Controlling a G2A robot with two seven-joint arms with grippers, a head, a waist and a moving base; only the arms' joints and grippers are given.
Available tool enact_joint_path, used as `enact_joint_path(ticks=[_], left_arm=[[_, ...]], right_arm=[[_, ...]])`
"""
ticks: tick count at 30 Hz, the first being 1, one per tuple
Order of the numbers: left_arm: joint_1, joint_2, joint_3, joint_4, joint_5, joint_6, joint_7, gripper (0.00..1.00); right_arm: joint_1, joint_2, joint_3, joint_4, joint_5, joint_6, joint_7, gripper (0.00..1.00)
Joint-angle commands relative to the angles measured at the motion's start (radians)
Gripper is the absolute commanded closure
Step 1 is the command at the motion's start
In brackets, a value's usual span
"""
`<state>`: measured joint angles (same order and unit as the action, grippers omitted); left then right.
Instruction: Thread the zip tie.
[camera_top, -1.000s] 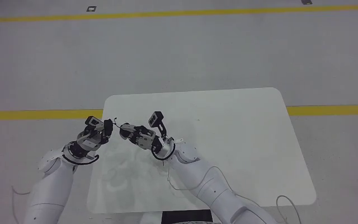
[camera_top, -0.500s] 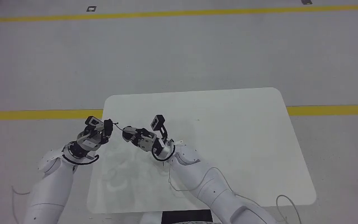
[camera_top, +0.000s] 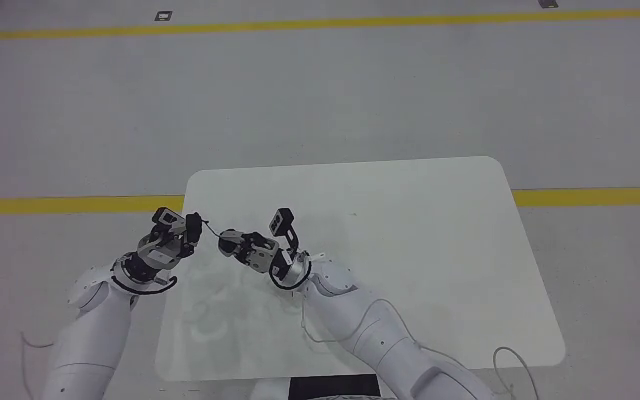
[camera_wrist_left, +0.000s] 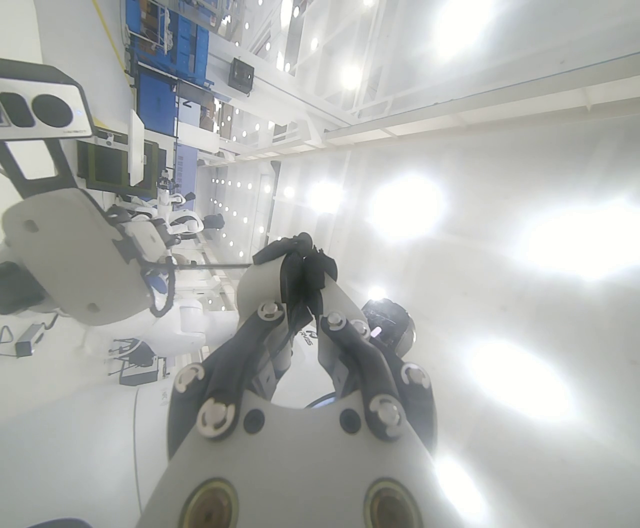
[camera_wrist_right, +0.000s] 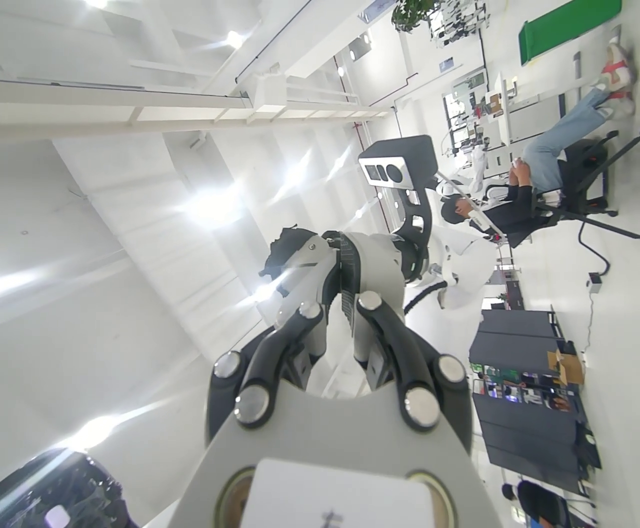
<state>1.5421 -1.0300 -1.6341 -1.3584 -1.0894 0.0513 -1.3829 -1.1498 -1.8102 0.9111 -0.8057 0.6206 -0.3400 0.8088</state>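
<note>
The zip tie (camera_top: 209, 229) is a thin black strap held in the air between my two grippers, above the left end of the white table (camera_top: 420, 250). My left gripper (camera_top: 193, 226) is shut on one end of it. In the left wrist view that gripper (camera_wrist_left: 302, 267) pinches a black bunch, and the strap (camera_wrist_left: 215, 266) runs straight out toward my right gripper (camera_wrist_left: 142, 250). My right gripper (camera_top: 229, 239) faces the left one a short gap away. In the right wrist view it (camera_wrist_right: 307, 262) is shut, with a black piece of the tie (camera_wrist_right: 281, 251) at its fingertips.
The right arm hangs over the table's left front part; the left arm is beside the table, off its left edge. The bare tabletop stretches to the right and back. Beyond the far edge lies grey floor with a yellow line (camera_top: 320, 24).
My right gripper has moved slightly down. The left arm has stayed where it was.
</note>
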Motion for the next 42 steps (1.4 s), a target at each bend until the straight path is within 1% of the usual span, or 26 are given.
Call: enact_joint_path(ticks=[1,8,11,12,13,19,22,29,34,36,42], left_arm=[[0.0,0.0,0.0,0.0,0.0,0.0,0.0,1.0],[0.0,0.0,0.0,0.0,0.0,0.0,0.0,1.0],[0.0,0.0,0.0,0.0,0.0,0.0,0.0,1.0],[0.0,0.0,0.0,0.0,0.0,0.0,0.0,1.0],[0.0,0.0,0.0,0.0,0.0,0.0,0.0,1.0],[0.0,0.0,0.0,0.0,0.0,0.0,0.0,1.0],[0.0,0.0,0.0,0.0,0.0,0.0,0.0,1.0],[0.0,0.0,0.0,0.0,0.0,0.0,0.0,1.0],[0.0,0.0,0.0,0.0,0.0,0.0,0.0,1.0],[0.0,0.0,0.0,0.0,0.0,0.0,0.0,1.0],[0.0,0.0,0.0,0.0,0.0,0.0,0.0,1.0]], right_arm=[[0.001,0.0,-0.001,0.002,0.003,0.0,0.002,1.0],[0.007,0.003,-0.003,0.015,0.006,0.003,0.003,1.0],[0.006,0.004,0.0,0.014,0.009,0.0,-0.014,1.0],[0.003,0.004,0.002,0.011,0.01,0.0,-0.021,0.58],[-0.001,0.006,0.008,0.005,0.01,0.0,-0.029,0.0],[-0.042,0.022,0.056,-0.047,0.011,0.0,-0.034,0.0],[-0.076,0.036,0.097,-0.102,0.003,0.0,-0.035,0.0],[-0.178,0.071,0.205,-0.296,-0.035,0.0,-0.028,0.0],[-0.24,0.093,0.263,-0.434,-0.093,0.0,-0.047,0.0],[-0.255,0.099,0.285,-0.489,-0.134,0.0,-0.063,0.0],[-0.255,0.099,0.285,-0.489,-0.134,0.0,-0.063,0.0]])
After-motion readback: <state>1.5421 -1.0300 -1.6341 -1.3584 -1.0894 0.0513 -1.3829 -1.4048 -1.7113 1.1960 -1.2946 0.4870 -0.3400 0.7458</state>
